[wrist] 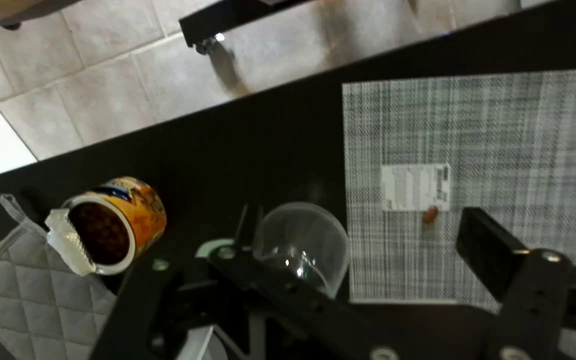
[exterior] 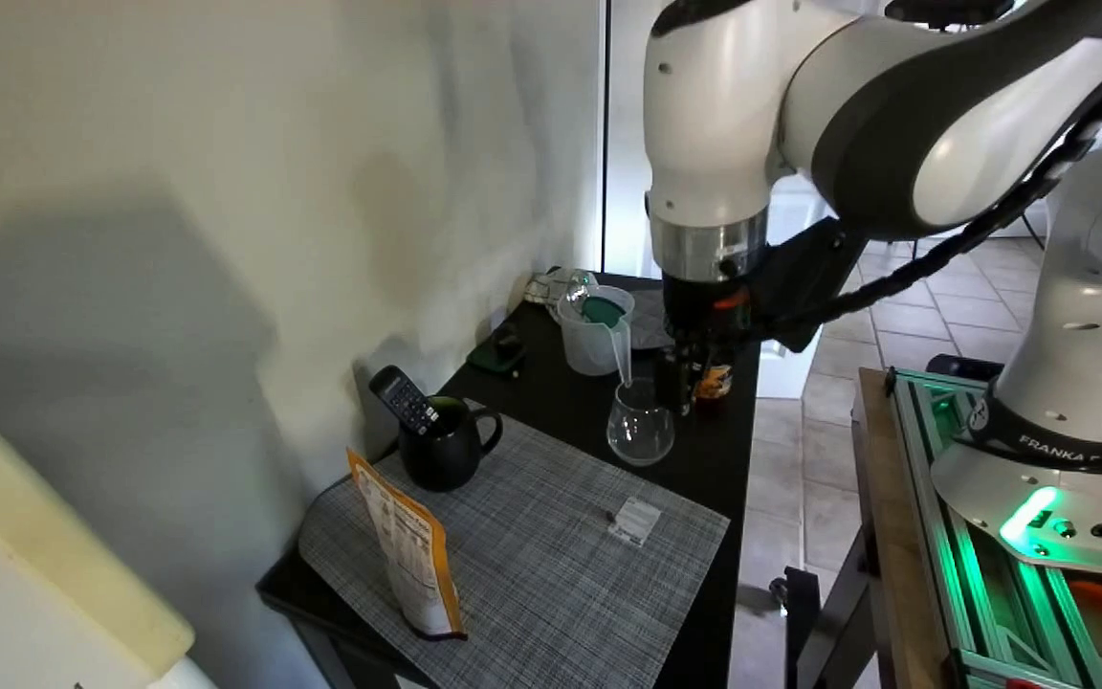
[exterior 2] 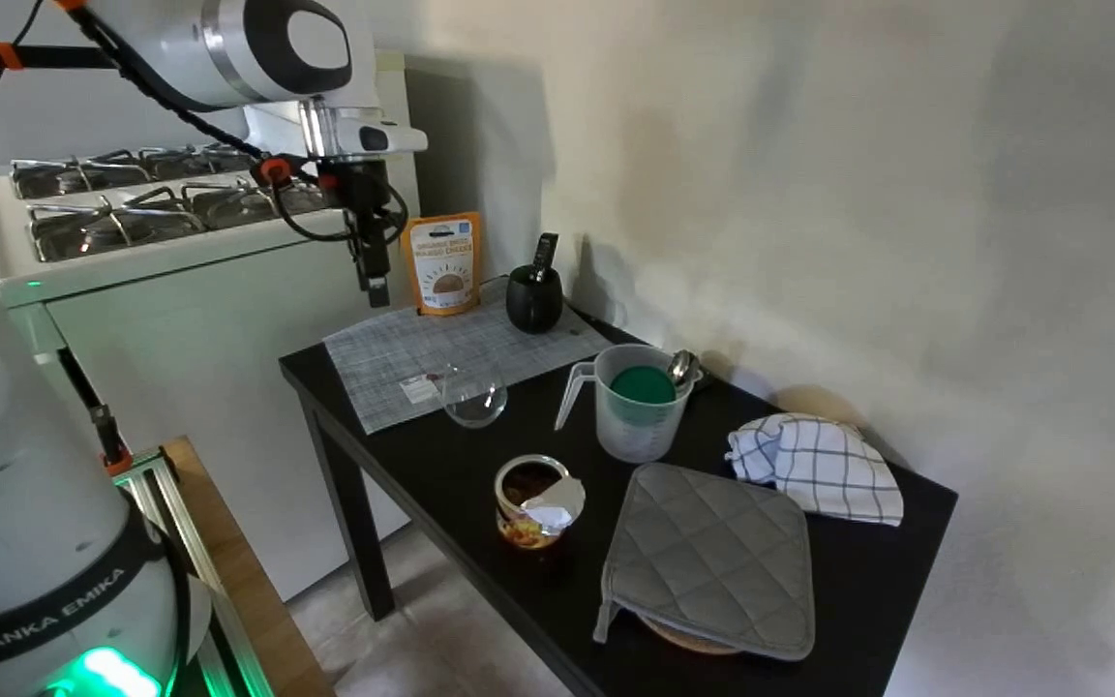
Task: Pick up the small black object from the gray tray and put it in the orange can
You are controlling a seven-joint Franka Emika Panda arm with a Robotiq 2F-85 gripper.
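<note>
Centring first, we should lower our empty, widely parted gripper [wrist: 361, 217] around the small brown object [wrist: 430, 215], right of the middle in the wrist view, on the gray tray [wrist: 523, 145], avoiding the glass [wrist: 310, 232].

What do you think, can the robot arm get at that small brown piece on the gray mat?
Probably yes: the gripper is open, and nothing covers the small brown piece on the gray mat. The clear glass stands beside the mat, so approach carefully.
</note>
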